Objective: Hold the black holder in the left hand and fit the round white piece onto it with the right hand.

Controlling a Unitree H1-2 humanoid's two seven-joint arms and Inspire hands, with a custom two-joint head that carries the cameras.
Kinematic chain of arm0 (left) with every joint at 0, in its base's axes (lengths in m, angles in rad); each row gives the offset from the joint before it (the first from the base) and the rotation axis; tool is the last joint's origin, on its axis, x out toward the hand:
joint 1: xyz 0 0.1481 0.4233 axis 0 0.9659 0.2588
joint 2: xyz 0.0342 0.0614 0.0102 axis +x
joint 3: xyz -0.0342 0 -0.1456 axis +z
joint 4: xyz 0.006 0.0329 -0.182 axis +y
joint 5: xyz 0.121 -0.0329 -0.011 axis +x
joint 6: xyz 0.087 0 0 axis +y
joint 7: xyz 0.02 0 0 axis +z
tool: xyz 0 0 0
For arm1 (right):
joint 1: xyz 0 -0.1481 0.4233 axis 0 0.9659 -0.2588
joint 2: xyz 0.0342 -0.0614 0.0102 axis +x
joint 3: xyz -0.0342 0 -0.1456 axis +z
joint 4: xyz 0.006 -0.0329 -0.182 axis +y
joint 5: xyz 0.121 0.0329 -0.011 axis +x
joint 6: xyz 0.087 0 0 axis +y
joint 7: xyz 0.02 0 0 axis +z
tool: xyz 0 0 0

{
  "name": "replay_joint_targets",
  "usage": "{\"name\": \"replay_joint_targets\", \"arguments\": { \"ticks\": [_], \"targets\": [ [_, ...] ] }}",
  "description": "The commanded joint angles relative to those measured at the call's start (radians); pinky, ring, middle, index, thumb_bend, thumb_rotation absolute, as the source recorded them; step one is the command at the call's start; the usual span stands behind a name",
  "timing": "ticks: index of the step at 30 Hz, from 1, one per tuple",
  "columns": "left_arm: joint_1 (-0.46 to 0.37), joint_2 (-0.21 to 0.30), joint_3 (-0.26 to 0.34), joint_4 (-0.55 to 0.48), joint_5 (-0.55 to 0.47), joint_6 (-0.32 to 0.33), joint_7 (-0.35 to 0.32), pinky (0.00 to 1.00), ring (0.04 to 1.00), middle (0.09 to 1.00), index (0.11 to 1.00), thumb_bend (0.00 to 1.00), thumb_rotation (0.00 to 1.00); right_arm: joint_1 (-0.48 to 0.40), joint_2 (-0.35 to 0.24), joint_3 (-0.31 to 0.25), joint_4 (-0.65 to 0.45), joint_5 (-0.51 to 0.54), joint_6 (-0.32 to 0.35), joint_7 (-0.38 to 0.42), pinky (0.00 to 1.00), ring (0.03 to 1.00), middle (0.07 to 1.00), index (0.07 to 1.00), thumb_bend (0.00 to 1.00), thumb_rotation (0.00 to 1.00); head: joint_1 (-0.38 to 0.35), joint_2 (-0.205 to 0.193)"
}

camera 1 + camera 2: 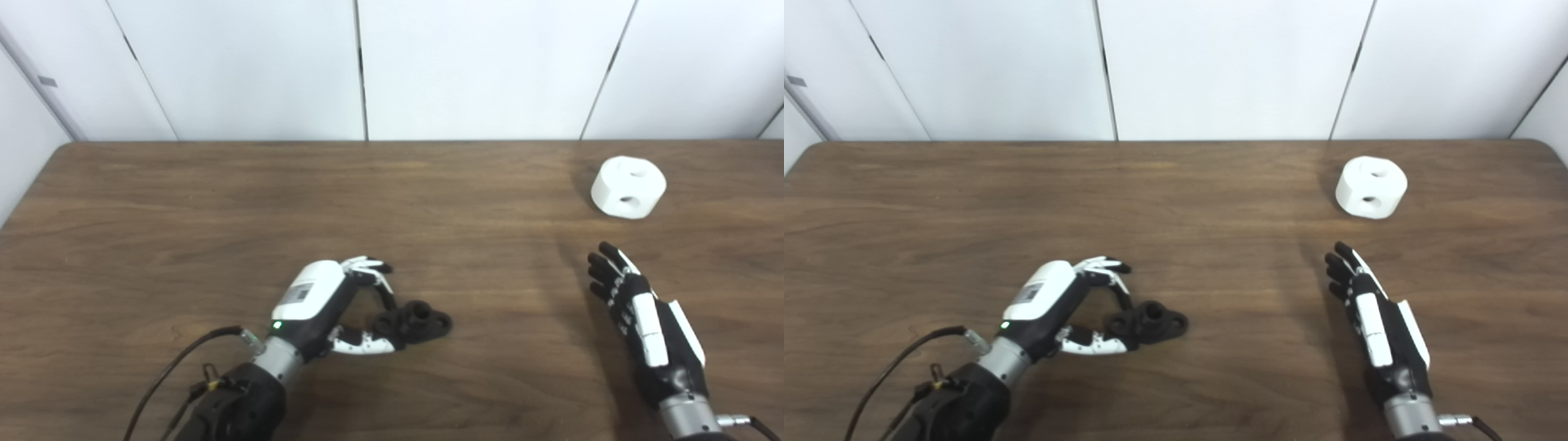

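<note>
The left robot hand (pixel 334 300) lies low on the brown wooden counter (pixel 184 233), curled around the near end of the black holder (pixel 415 323): its fingers (pixel 367 266) arch over from the far side and its thumb reaches in from the near side, so the holder's end sits pinched between them, while the rest of the piece pokes out to the right and rests on the counter. The right robot hand (pixel 637 318) holds nothing; its fingers are stretched out nearly straight and close together, pointing away toward the far edge, palm turned inward (edge-on from where the cameras sit, and raised clear of the wood). The round white piece (pixel 628 187) stands by itself toward the far right of the counter, well apart from the holder and some way beyond the right fingertips, with one hole in its top and another in its side. The right eye view shows the counter's rounded far-right corner; the left eye view cuts that off and shows the far-left corner.
</note>
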Motion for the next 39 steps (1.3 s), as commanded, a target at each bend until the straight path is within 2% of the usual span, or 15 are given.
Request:
{"name": "replay_joint_targets", "arguments": {
  "ticks": [1, 20, 27, 33, 37, 39],
  "targets": [
    [0.013, -0.002, -0.025, 0.022, 0.002, -0.021, -0.029, 0.79, 0.902, 0.832, 0.489, 0.51, 0.06, -0.013, 0.002, 0.008, -0.03, 0.0, 0.003, 0.006, 0.9, 0.917, 0.896, 0.917, 0.61, 0.99, 0.0, 0.001],
    [0.023, -0.006, -0.009, 0.048, 0.138, -0.067, 0.012, 0.9, 0.892, 0.818, 0.489, 0.51, 0.05, -0.003, -0.019, -0.009, -0.037, 0.007, 0.007, 0.016, 0.92, 0.918, 0.895, 0.921, 0.64, 0.99, -0.046, 0.012],
    [0.017, -0.012, -0.015, 0.066, 0.189, -0.074, 0.024, 0.91, 0.885, 0.811, 0.489, 0.51, 0.05, -0.015, -0.024, -0.037, -0.032, 0.037, 0.011, 0.019, 0.91, 0.915, 0.897, 0.924, 0.65, 0.93, -0.055, 0.005],
    [0.018, -0.02, -0.01, 0.078, 0.194, -0.078, 0.026, 0.91, 0.887, 0.808, 0.488, 0.51, 0.05, -0.029, -0.042, -0.058, -0.068, 0.052, 0.027, 0.019, 0.91, 0.927, 0.907, 0.919, 0.6, 0.9, -0.074, -0.003],
    [0.017, -0.022, -0.007, 0.084, 0.19, -0.082, 0.024, 0.9, 0.883, 0.807, 0.488, 0.51, 0.05, -0.056, -0.072, -0.076, -0.098, 0.033, 0.051, 0.015, 0.96, 0.937, 0.9, 0.914, 0.64, 0.8, -0.091, -0.003],
    [0.015, -0.021, -0.005, 0.087, 0.186, -0.085, 0.023, 0.89, 0.882, 0.807, 0.489, 0.51, 0.05, -0.08, -0.114, -0.072, -0.124, -0.06, 0.065, 0.01, 0.95, 0.934, 0.9, 0.913, 0.64, 0.69, -0.099, -0.004]
  ]
}}
